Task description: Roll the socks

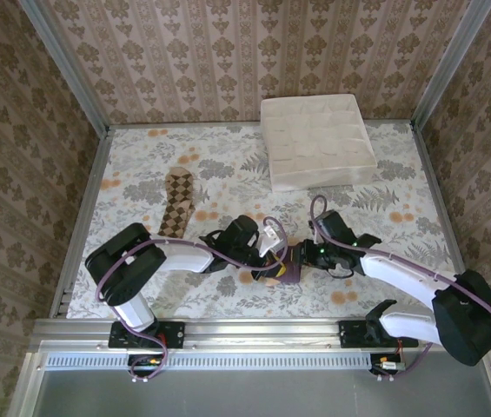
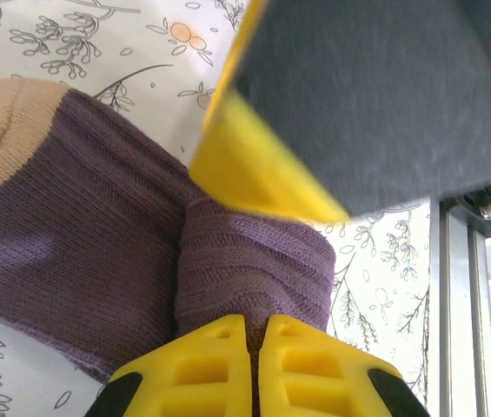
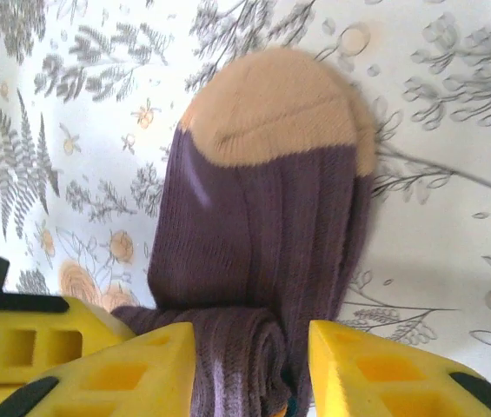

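Left claw (image 2: 254, 339) clenched tight on a fold of the purple sock (image 2: 97, 234), near-centre of the table. Right claw (image 3: 252, 352) part open, jaws straddling the sock's rolled end.

The table (image 1: 384, 217) has a white surface printed with grey leaves and orange flowers. A white cardboard divider box (image 1: 317, 142) sits at its far right. A brown argyle sock (image 1: 177, 207) lies flat left of centre. A purple sock (image 3: 254, 234) with a tan end lies near the front middle, partly rolled.
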Controlling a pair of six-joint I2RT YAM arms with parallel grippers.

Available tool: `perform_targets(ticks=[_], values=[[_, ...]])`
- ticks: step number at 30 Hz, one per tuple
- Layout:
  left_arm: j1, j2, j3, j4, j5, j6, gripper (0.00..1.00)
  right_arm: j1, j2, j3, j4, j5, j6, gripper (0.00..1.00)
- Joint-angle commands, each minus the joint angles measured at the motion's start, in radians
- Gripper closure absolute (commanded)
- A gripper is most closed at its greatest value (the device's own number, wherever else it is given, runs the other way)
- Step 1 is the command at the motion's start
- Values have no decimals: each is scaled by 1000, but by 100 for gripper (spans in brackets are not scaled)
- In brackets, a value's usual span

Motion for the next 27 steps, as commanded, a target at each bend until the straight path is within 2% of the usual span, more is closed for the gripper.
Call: perform_targets(ticks=[1, 3, 9, 18, 25, 27], values=[[-19, 14, 18, -92, -25, 35, 100, -51, -21, 30, -83, 14, -50, 56], [-30, 14, 27, -113, -40, 50, 100, -71, 4, 26, -57, 17, -58, 57], [-46, 24, 55, -165, -41, 89, 100, -75, 219, 73, 71, -92, -56, 65], [-46, 8, 50, -174, 42, 148, 100, -32, 447, 199, 124, -145, -83, 99], [6, 15, 49, -217, 12, 120, 100, -30, 523, 272, 161, -171, -108, 100], [38, 24, 51, -223, 5, 96, 100, -30, 515, 275, 165, -175, -114, 95]])
